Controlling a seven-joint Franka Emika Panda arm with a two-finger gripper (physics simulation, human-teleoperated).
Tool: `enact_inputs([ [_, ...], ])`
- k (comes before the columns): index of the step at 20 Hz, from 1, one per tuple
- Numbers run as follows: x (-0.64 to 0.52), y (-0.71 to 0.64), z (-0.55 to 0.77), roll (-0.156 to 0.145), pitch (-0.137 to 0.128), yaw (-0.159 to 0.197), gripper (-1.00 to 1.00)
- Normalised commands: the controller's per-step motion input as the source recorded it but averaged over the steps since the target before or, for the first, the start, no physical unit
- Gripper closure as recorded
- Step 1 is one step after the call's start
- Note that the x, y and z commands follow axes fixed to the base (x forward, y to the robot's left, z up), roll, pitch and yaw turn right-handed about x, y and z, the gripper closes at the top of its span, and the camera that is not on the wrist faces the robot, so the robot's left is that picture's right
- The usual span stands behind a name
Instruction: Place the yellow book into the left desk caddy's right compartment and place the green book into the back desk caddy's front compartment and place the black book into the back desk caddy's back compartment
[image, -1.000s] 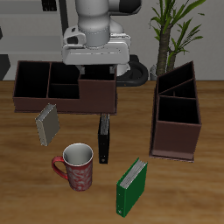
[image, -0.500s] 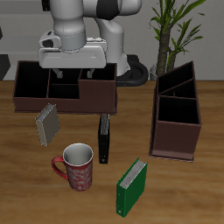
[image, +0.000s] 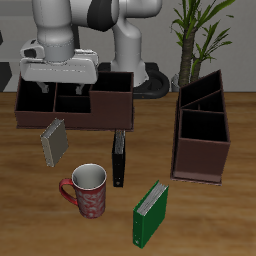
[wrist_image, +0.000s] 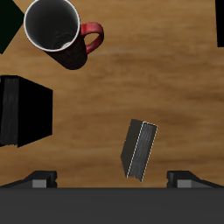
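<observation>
Above the back edge of the desk (image: 220, 215), the end effector (image: 58, 92) hangs over the back desk caddy (image: 72, 100), its fingers (wrist_image: 39, 179) spread wide with nothing between them. Just before that caddy lies the yellow book (image: 54, 142), free on the wood. Toward the middle lies the black book (image: 119, 158), and the green book (image: 150, 214) stands near the front edge beside a red mug (image: 86, 190). At one side edge stands the left desk caddy (image: 203, 128).

Red mug (image: 87, 190) w/ white inside on wood table (image: 215, 215); potted plant (image: 200, 35) at back.
</observation>
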Motion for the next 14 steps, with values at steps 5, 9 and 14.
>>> enact_inputs([
  [5, -0.01, -0.37, -0.16, -0.004, -0.016, 0.005, -1.0],
  [9, 0.0, -0.19, -0.18, 0.001, -0.033, -0.01, -1.0],
  [14, 0.05, -0.1, -0.2, 0.001, -0.042, -0.056, -1.0],
])
